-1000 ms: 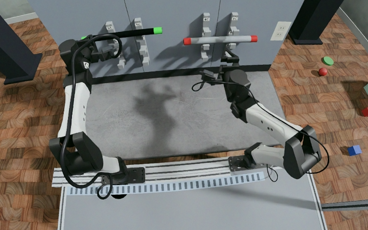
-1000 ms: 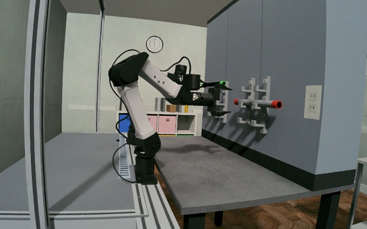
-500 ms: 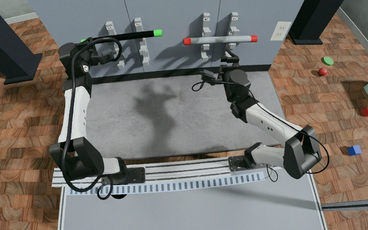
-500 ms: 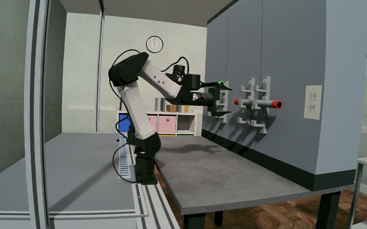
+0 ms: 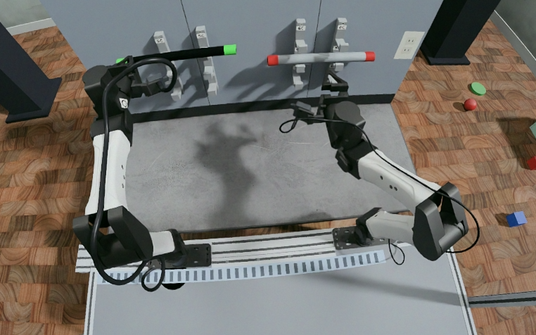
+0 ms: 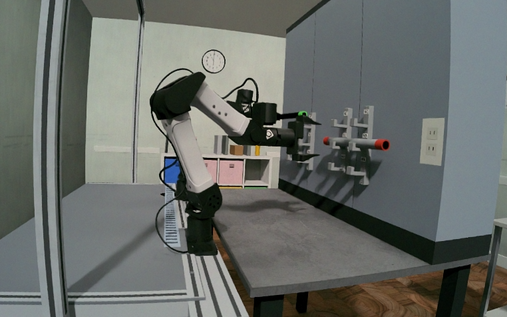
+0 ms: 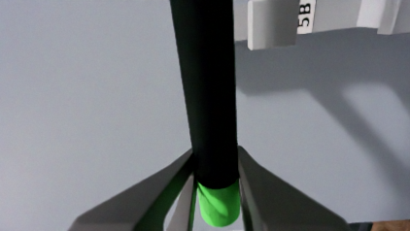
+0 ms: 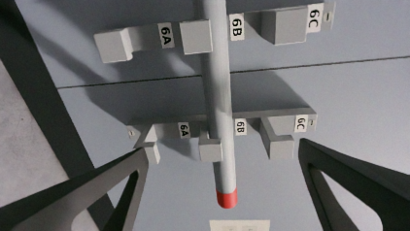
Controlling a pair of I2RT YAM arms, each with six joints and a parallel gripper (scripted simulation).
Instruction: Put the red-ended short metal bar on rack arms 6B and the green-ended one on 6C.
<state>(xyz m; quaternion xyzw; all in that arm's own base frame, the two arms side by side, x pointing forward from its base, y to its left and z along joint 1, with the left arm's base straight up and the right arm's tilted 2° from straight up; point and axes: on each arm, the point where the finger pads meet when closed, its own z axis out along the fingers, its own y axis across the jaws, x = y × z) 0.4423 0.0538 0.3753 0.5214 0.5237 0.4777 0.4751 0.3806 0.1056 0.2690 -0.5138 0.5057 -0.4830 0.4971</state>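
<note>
Top: red-ended bar (image 5: 317, 58) (image 6: 369, 143) (image 8: 221, 99) on 6B arms (image 5: 299, 67) (image 6: 352, 146) (image 8: 196, 37), middle betw. them; looks done. Green-ended bar (image 5: 195, 53) (image 6: 289, 116) (image 7: 209, 97) up by the no. 5 rack (image 5: 210, 79) (image 6: 311, 157) (image 7: 335, 15), L of pic; 6C arms (image 5: 301, 46) (image 6: 359, 125) (image 8: 290, 26) await it.
Ext.: R gripper (image 5: 334, 81) (image 6: 319, 138) (image 8: 223, 147) open, apart from red-ended bar.
L wrist: L gripper (image 7: 216, 162) closed on green-ended bar, nr. one end.
R wrist: red-ended bar betw. open fingers, ungripped.

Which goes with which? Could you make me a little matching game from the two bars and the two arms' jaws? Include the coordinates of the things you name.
Things:
1. Red-ended bar (image 5: 321, 58) (image 6: 355, 142) (image 8: 220, 92)
2. Green-ended bar (image 5: 199, 53) (image 7: 211, 97)
3. Left jaws
4. Right jaws

Places and states:
A. Open, gripping nothing
B. Black between its coloured tips
C. Closed on a bar near one end
D. Lying across the pair of rack arms just below the 6B labels

Right pairs: 1-D, 2-B, 3-C, 4-A
</note>
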